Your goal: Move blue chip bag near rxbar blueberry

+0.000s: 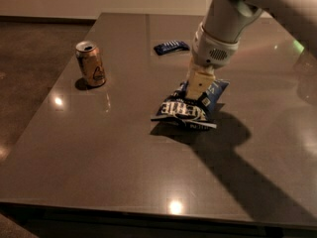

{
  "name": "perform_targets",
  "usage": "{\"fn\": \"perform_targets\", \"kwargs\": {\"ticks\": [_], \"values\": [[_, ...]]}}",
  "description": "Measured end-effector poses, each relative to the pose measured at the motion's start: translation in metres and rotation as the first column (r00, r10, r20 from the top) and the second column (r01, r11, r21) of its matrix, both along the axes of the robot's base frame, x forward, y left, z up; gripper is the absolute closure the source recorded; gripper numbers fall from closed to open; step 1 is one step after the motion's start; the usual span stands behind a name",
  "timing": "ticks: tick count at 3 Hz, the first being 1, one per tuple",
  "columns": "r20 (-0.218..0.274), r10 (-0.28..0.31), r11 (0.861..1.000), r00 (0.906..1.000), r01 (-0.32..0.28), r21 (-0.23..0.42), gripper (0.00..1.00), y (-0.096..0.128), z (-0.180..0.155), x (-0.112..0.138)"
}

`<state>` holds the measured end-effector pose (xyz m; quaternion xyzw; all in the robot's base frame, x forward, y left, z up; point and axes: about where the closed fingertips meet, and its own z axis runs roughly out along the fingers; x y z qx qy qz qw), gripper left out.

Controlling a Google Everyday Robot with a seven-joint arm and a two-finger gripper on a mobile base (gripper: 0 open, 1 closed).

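**Blue chip bag held at mid-table, bar wrapper further back**

Blue chip bag (185,110) was around the middle of the table (124,157), crumpled. Its near edge hung just above the surface, its far end was raised, and a dark shadow lay beneath it. Foil was dark blue with white lettering and pale edges; the print was too creased to read in full. The gripper (198,89) came down from above with its pale fingers pinched on the bag's upper far part. The fingertips were partly lost against the foil.

The rxbar blueberry (171,47) lay flat further back, apart from the bag. It was small, rectangular and dark blue, with faint print not legible.

A can (91,64) stood upright to the left, well apart. It was copper-coloured metal with the top showing; contents could not be seen.

The table was smooth, brown and glossy, with lamp glints. The white arm (223,29) was cut off at the top right.
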<state>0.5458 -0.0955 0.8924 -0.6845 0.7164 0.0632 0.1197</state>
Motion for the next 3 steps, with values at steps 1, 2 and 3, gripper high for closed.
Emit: {"fn": "perform_targets", "kwargs": {"ticks": [1,2,3], "values": [[0.050,-0.027,1.000,0.9984,0.027,0.012,1.00,-0.001,0.016,0.034],[0.093,-0.081,0.997,0.9924,0.080,0.013,1.00,-0.009,0.029,0.089],[0.150,-0.128,0.991,0.9804,0.130,-0.006,1.00,-0.016,0.038,0.137]]}}
